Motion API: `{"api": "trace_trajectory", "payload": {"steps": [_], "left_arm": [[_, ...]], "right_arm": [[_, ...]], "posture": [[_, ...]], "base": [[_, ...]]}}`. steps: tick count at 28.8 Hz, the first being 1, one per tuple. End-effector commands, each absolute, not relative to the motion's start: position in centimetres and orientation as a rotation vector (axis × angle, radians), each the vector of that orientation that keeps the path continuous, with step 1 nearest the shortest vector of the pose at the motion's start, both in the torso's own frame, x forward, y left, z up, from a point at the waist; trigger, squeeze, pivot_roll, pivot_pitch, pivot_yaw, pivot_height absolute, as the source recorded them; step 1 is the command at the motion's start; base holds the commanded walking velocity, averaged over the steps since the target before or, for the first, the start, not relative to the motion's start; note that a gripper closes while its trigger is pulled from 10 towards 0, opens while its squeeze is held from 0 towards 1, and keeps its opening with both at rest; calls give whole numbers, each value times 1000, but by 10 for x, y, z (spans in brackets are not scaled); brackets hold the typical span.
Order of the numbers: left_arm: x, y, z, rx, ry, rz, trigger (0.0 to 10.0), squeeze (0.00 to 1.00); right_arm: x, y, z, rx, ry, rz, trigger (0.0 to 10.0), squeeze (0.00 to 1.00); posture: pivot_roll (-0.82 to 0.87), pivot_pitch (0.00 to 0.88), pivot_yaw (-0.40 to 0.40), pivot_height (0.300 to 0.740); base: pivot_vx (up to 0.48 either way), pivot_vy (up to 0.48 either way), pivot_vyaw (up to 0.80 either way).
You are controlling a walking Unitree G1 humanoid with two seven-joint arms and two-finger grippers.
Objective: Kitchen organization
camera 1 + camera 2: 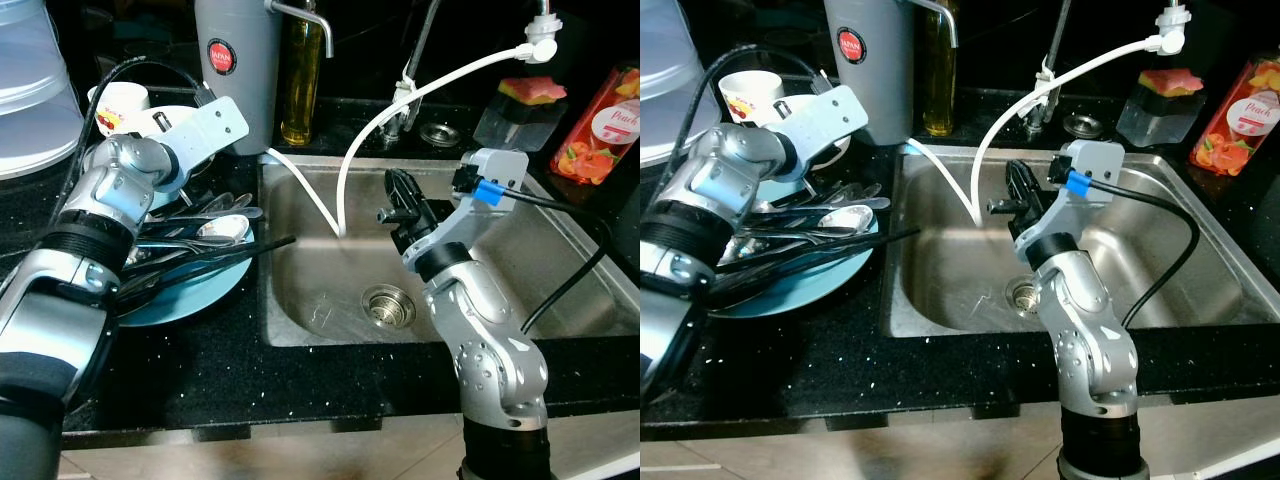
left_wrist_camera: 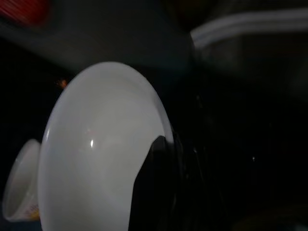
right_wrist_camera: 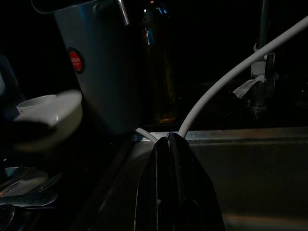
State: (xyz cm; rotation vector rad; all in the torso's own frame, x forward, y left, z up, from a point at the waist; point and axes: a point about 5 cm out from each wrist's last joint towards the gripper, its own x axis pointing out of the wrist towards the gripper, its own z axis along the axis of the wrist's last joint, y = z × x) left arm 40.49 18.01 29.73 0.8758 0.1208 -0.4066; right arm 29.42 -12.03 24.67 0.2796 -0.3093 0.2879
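The left pincer (image 2: 163, 159) grips the rim of a white bowl (image 2: 101, 144), held just above the blue plate (image 1: 200, 290) of cutlery beside the sink (image 1: 560, 290). The right pincer (image 3: 169, 149) hangs over the sink with its fingers pressed together, empty. This looks like the bowl-clearing step; next the bowl probably needs carrying clear of the plate to the sink or tabletop

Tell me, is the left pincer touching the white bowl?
Touching. The left wrist view shows a black finger of the left pincer lying against the white bowl at its rim.
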Motion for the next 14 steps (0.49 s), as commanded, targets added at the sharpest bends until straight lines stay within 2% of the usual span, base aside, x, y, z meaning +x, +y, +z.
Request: {"api": "trace_trajectory", "payload": {"steps": [1, 6, 8, 13, 14], "left_arm": [[400, 159, 322, 813, -14, -430, 10000, 0], [388, 137, 337, 728, -129, -494, 10000, 0], [374, 120, 342, 675, -196, -607, 10000, 0], [360, 105, 350, 681, -316, -693, 10000, 0], [351, 100, 352, 672, -351, -752, 10000, 0]], "right_arm": [[293, -123, 247, 289, -308, 277, 10000, 0], [293, -124, 247, 289, -309, 276, 10000, 0], [294, -125, 247, 289, -310, 273, 10000, 0], [294, -125, 248, 289, -311, 273, 10000, 0], [294, -125, 248, 289, -312, 272, 10000, 0]], "posture": [[233, 40, -81, 740], [231, 40, -80, 740], [229, 41, -81, 740], [228, 38, -82, 740], [227, 38, -82, 740]], "base": [[0, 0, 0], [0, 0, 0], [0, 0, 0], [0, 0, 0], [0, 0, 0]]}}
